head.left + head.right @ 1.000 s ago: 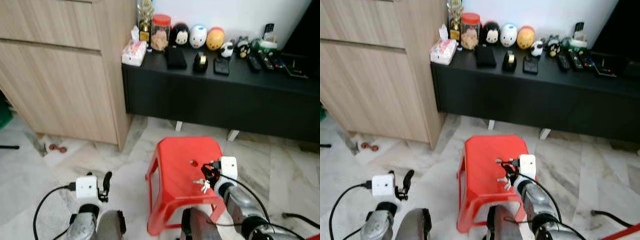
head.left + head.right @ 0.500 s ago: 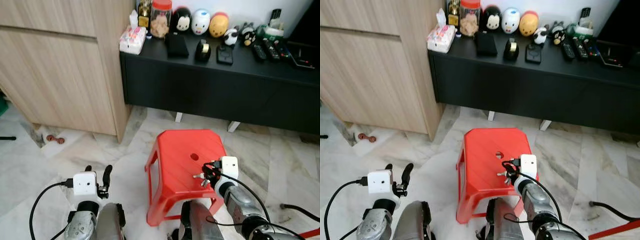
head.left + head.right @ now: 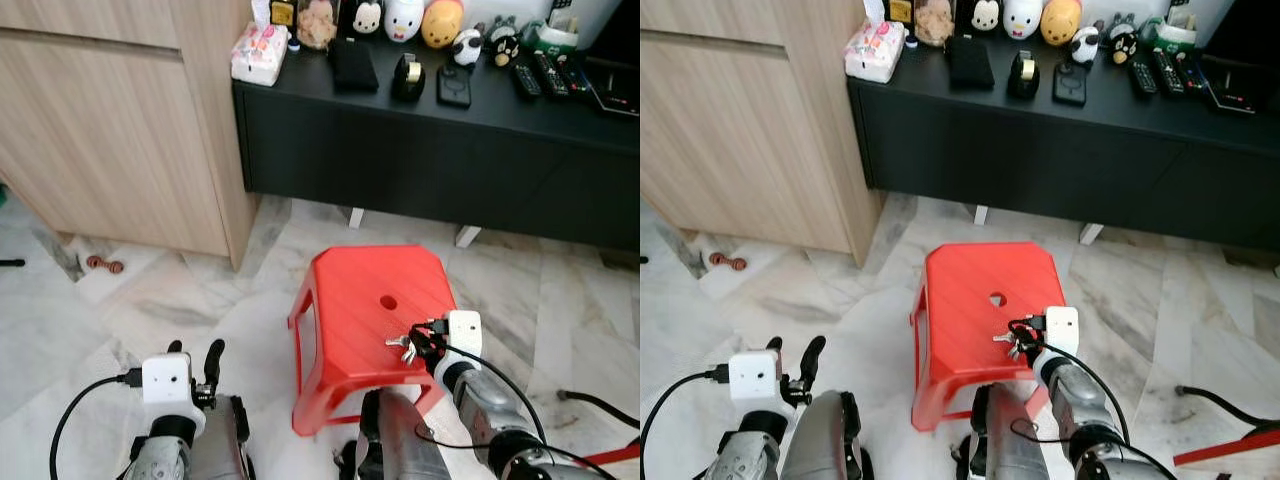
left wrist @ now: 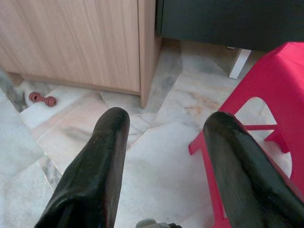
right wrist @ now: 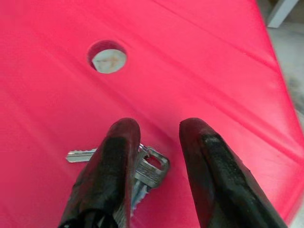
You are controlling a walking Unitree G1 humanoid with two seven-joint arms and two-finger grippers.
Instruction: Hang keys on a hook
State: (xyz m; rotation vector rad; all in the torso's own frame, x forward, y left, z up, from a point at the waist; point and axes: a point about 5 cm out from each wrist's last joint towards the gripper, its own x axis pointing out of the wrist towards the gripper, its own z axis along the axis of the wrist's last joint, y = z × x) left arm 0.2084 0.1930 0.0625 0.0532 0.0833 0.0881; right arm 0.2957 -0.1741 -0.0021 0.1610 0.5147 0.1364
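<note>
My right gripper (image 5: 154, 142), jaws released, straddles the light, slippery keys (image 5: 142, 166); I'd pinch the ring on the red stool (image 3: 360, 290).

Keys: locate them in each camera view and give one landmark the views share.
Left eye view: keys on the red stool's near right part, at the right gripper.
Right eye view: same spot.
Right wrist view: under the fingers.
Left wrist view: not in it.
Shared landmark: the stool's round hole.
</note>
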